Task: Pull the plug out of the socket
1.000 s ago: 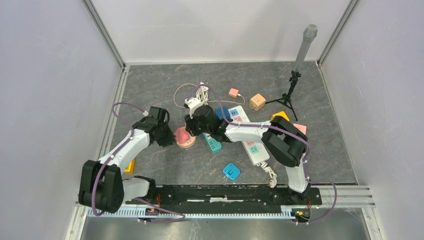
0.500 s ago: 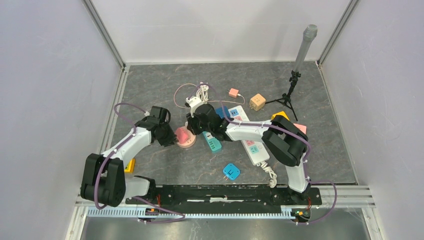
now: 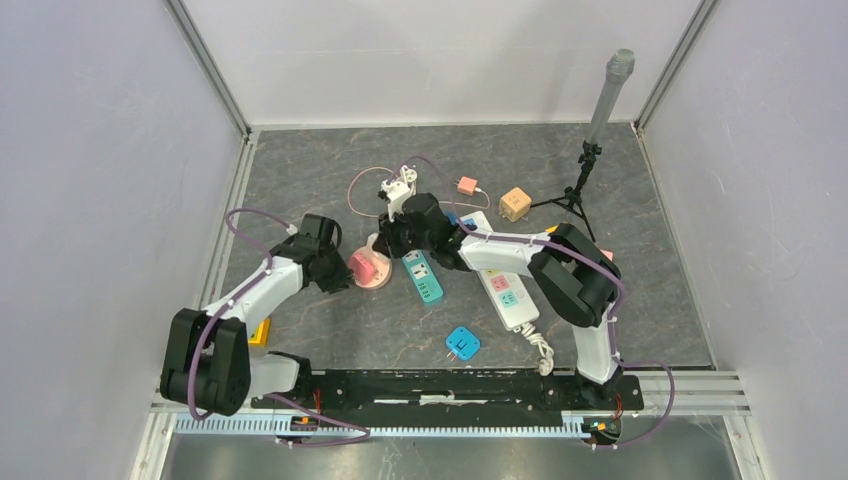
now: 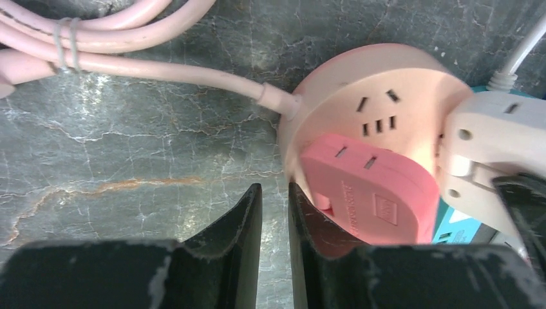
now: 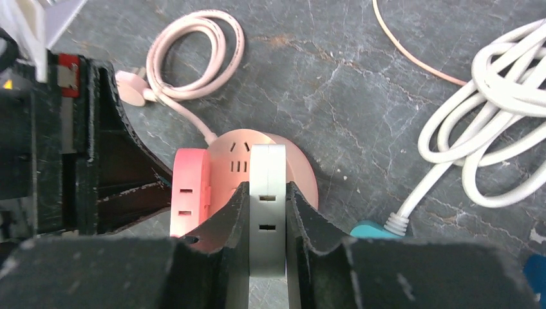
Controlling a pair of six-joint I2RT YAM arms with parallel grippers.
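Observation:
A round pink socket with a pink cord lies left of the table's middle. A red-pink adapter and a white plug both sit on the pink socket's face. My right gripper is shut on the white plug, one finger on each flat side; from above the right gripper is over the socket's far right side. My left gripper is part open and empty, down at the socket's left edge, its right finger against the red-pink adapter. Whether the white plug's pins are still in the socket is hidden.
A teal power strip and a white power strip lie right of the socket. A coiled white cable, a blue adapter, an orange cube, a small pink charger and a tripod are around.
My right wrist has swung toward the far side and risen, still gripping the white plug. The left gripper has stayed at the socket's left edge. The socket has barely shifted.

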